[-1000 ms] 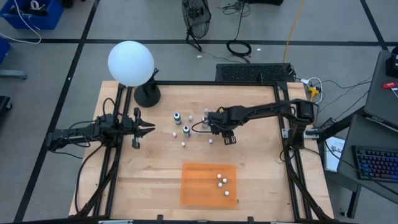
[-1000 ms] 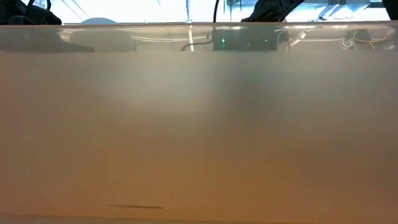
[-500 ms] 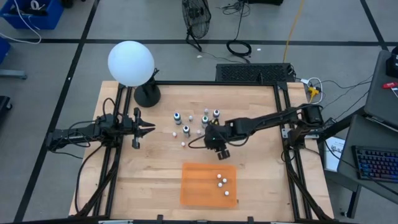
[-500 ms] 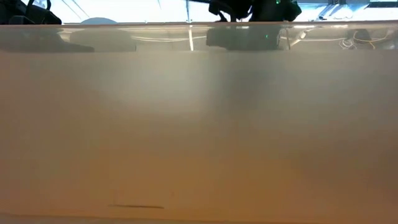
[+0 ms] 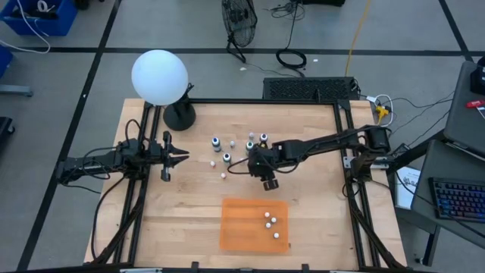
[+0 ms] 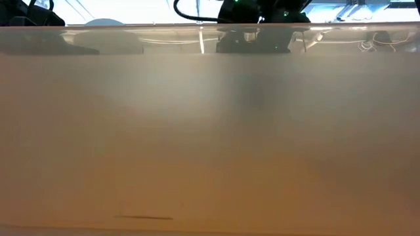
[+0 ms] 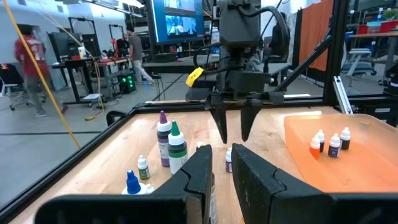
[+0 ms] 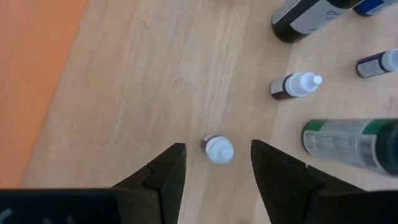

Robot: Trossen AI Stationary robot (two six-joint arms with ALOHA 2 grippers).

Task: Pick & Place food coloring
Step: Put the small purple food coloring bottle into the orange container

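Observation:
Four small dark food coloring bottles [image 5: 226, 158] stand on the wooden table's middle, with tiny white dropper bottles [image 5: 223, 175] near them. Several more stand on the flat orange mat [image 5: 242, 227] near the front edge. My right gripper [image 8: 217, 148] is open and points slanting down over the table, just right of the cluster [image 5: 267, 180]. One tiny white-capped bottle [image 8: 218, 150] stands on the table between its fingers, untouched. My left gripper [image 7: 222, 165] is slightly open, level, at the table's left [image 5: 168, 157], holding nothing.
A white globe lamp [image 5: 159, 77] on a black base stands at the far left corner. Black frame rails [image 5: 129, 220] run along the table's left and right sides. Taller purple- and green-topped bottles [image 7: 176, 146] stand close beside my right gripper. People move in the room behind.
My right gripper has swung away from the bottle cluster toward the table's near edge and tipped, uncovering the far bottles. It now hangs over a single tiny bottle. Its fingers have stayed open. The bottles have not moved.

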